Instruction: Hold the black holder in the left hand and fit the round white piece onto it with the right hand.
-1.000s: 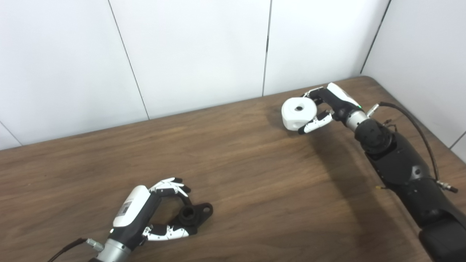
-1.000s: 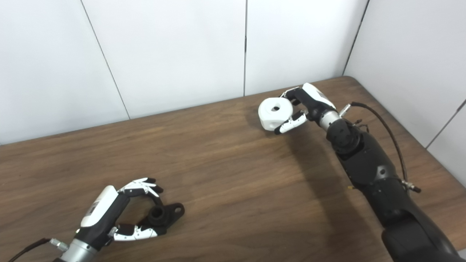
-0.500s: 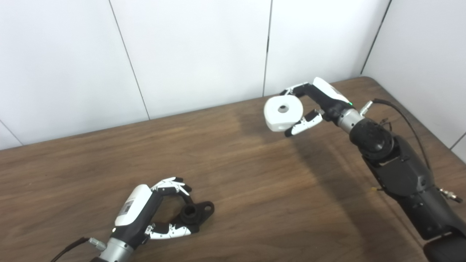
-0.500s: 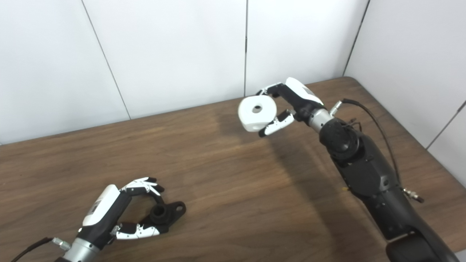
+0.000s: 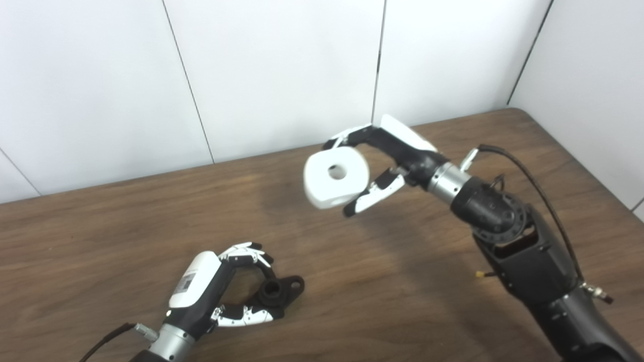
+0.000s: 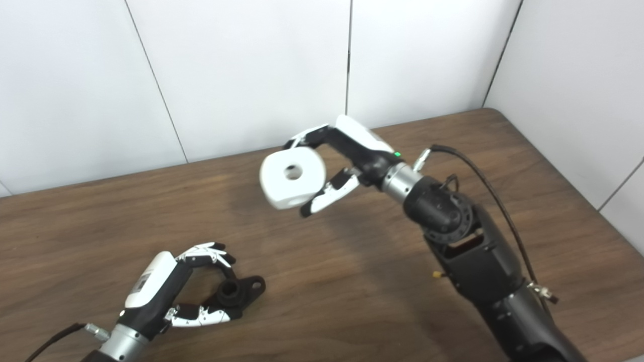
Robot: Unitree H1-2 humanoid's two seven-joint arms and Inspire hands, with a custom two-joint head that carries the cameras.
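Over on the right, the right hand grips the round white piece between fingers above and thumb below, holding it in the air clear of the desk, its center hole facing up toward me. Down at the near left, the left hand is curled around the black holder, which rests on the wood, its fingers and thumb touching the near end. The two parts are well apart.

There was one black holder and one round white piece. Two hands were in view, left hand and right hand, over one table.
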